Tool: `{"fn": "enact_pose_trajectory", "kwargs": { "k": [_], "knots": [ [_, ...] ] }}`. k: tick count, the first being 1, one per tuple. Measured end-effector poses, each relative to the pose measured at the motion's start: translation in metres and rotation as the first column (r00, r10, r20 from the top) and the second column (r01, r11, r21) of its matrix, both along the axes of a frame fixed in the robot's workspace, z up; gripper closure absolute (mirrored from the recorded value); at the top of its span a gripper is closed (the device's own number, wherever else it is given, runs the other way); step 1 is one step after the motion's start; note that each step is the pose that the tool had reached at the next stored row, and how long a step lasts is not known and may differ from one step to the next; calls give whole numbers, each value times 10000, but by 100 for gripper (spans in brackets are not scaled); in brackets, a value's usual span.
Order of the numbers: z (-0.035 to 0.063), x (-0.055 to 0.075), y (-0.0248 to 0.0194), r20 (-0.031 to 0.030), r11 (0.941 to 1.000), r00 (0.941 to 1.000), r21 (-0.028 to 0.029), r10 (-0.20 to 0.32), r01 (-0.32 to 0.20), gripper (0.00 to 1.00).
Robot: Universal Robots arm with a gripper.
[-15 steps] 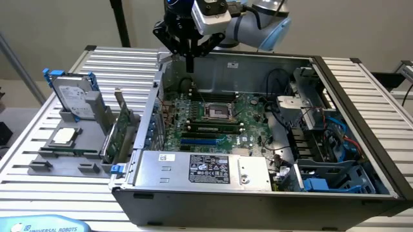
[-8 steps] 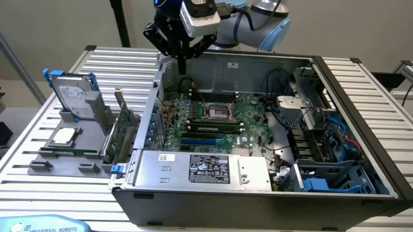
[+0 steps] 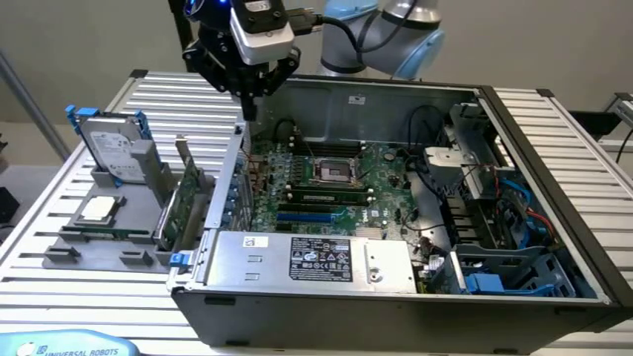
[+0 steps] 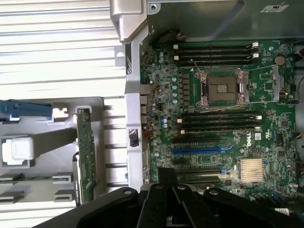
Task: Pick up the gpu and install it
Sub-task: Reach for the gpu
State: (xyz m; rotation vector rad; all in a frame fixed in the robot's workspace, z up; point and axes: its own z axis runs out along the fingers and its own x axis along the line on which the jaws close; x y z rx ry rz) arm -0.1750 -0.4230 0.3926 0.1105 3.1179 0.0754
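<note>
The gpu (image 3: pixel 188 194) stands on its edge in the gray holder (image 3: pixel 74 239) just beside the case (image 3: pixel 396 305), so nothing has picked it up yet. The gripper (image 3: pixel 247 108) hangs over the case wall, pinched together and holding nothing. The whole job is left to do.

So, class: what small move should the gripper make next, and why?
Probably shift toward the exterior view's left, over the gpu: it stands upright in the grey holder beside the case, while the gripper hangs above the case's edge.
</note>
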Motion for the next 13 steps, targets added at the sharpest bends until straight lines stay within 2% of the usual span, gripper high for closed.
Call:
{"fn": "enact_pose_trajectory", "kwargs": {
  "k": [6, 13],
  "knots": [
    [-8, -272, -56, 1, 10000, 10000, 1, 1, -1, 89],
    [-66, -591, -62, 1, 10000, 10000, 1, 0, 0, 89]
  ]
}}
